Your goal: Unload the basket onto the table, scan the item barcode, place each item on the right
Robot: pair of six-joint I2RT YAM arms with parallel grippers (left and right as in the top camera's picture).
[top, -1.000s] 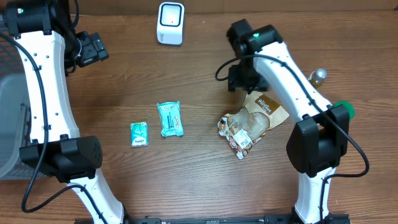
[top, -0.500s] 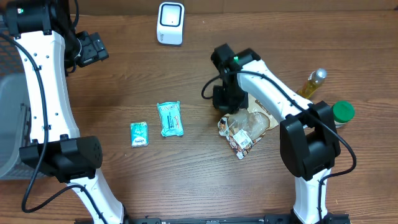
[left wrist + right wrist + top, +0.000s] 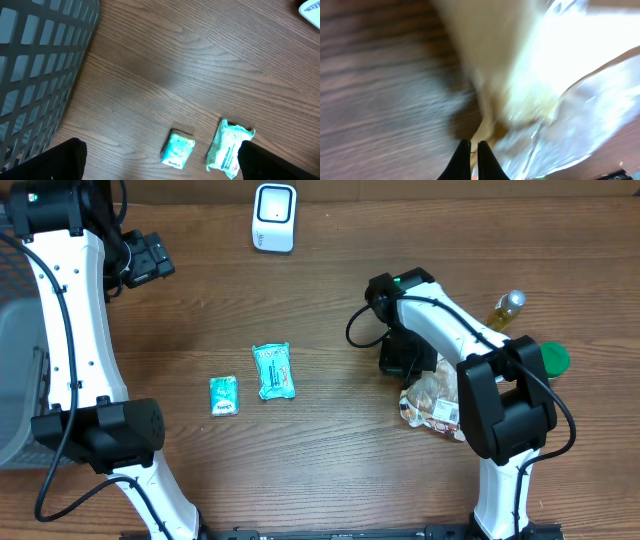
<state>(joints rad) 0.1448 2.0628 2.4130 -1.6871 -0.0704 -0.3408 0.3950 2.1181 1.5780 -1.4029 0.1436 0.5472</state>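
The middle of the table [image 3: 330,460] is bare wood, giving open room between the white barcode scanner [image 3: 274,217] at the far edge and the crinkled snack bag [image 3: 432,402] on the right. The bag lies just beside the right arm's elbow, and its right part is hidden under the arm's lower link. Two things lie left of centre, near each other: a small teal packet [image 3: 224,395] and a larger teal packet [image 3: 273,370]. A grey basket [image 3: 14,380] is cut off by the left edge. Behind the right arm stand a bottle [image 3: 507,310] and a green lid [image 3: 553,358], the lid partly covered by the arm.

The right arm folds back on itself, so the right hand [image 3: 405,355] sits low at the bag's far-left edge. Its wrist view is heavily blurred. The dark fingertips [image 3: 464,152] stand almost together, pinched on a thin tan edge of the bag, with glare washing out the clear film.

The left hand [image 3: 152,260] hangs high near the far-left corner, well apart from everything. Its fingers [image 3: 55,160] are spread wide and hold nothing.
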